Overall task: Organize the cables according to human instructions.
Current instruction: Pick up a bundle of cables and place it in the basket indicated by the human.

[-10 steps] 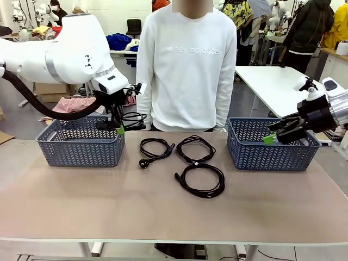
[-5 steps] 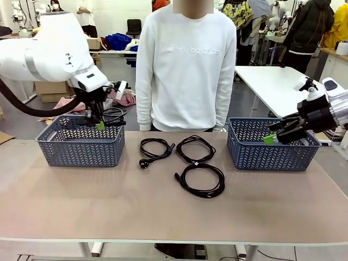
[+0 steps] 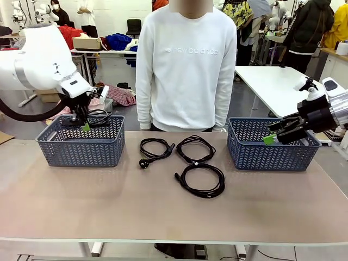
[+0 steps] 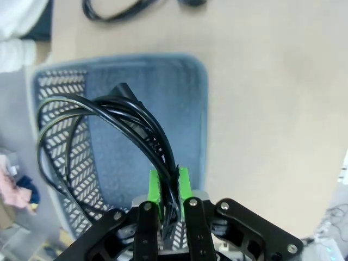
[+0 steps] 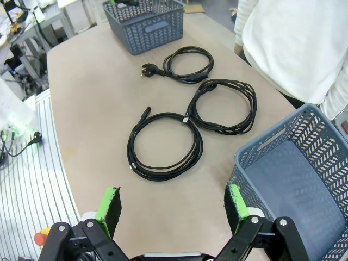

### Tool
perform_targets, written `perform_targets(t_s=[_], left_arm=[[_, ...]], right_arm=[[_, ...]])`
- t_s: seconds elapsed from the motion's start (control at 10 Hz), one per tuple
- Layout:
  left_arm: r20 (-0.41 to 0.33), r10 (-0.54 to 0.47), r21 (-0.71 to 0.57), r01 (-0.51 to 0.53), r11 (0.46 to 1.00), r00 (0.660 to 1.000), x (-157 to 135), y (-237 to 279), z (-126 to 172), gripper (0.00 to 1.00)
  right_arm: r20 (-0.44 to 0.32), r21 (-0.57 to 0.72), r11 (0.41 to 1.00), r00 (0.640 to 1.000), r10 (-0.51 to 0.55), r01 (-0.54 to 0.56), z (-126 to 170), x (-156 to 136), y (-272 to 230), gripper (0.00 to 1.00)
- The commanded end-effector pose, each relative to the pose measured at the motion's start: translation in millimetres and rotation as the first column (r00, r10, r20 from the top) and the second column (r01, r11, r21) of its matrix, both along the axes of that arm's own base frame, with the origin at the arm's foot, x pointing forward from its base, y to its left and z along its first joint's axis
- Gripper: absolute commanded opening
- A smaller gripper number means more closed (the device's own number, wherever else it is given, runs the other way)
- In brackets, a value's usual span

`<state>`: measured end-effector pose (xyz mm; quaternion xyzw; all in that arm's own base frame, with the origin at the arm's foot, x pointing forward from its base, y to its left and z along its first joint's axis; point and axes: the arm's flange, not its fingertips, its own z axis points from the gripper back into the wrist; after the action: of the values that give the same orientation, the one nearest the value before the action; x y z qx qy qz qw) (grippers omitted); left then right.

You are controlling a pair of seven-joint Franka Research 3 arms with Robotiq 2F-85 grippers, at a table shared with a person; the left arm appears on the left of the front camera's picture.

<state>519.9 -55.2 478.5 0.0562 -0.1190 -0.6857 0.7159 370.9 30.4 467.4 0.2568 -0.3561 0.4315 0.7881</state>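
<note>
Though half lost against the basket rim (image 3: pixel 81 140), cable coil (image 4: pixel 156 135) clamped in left gripper (image 3: pixel 86 126); right gripper (image 3: pixel 271 135) agape, empty.

Tan table (image 3: pixel 81 206) across the foreground. At nine o'clock on it, blue-grey lattice basket (image 3: pixel 81 149); at three o'clock, matching basket (image 3: pixel 255 155). At twelve o'clock, beyond the far edge, person in white sweatshirt (image 3: pixel 187 70), standing. Farther back at two o'clock, white table (image 3: pixel 272 81); at eleven o'clock, heaped blue cloth (image 3: pixel 118 41); below it, pink cloth (image 3: pixel 124 97).
</note>
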Motion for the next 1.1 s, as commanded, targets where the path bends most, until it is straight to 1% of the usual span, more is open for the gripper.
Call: perform_targets(t_s=[0.0,0.5,0.7,0.8,0.9,1.0], left_arm=[[0.011,0.001,0.024,-0.002,1.0,1.0,16.1,10.0,-2.9,0.15],[0.011,0.034,0.01,-0.035,0.999,0.999,36.9,16.9,-26.6,0.15],[0.006,0.031,0.007,-0.031,0.999,0.999,42.2,17.6,-33.0,0.15],[-0.008,0.028,0.002,-0.028,1.0,1.0,43.0,18.5,-34.7,0.22],[-0.012,0.018,-0.005,-0.018,1.0,1.0,42.8,17.6,-34.4,0.35],[-0.015,0.014,-0.012,-0.014,1.0,1.0,42.5,17.8,-33.6,0.41]], right_arm=[[0.035,0.019,1.0,0.999,0.015,-0.016,-2.2,4.7,0.7,1.0],[0.035,0.019,1.0,0.999,0.015,-0.016,-2.2,4.7,0.7,1.0],[0.035,0.019,1.0,0.999,0.015,-0.016,-2.2,4.7,0.7,1.0],[0.035,0.019,1.0,0.999,0.015,-0.016,-2.2,4.7,0.7,1.0],[0.035,0.019,1.0,0.999,0.015,-0.016,-2.2,4.7,0.7,1.0],[0.035,0.019,1.0,0.999,0.015,-0.016,-2.2,4.7,0.7,1.0]])
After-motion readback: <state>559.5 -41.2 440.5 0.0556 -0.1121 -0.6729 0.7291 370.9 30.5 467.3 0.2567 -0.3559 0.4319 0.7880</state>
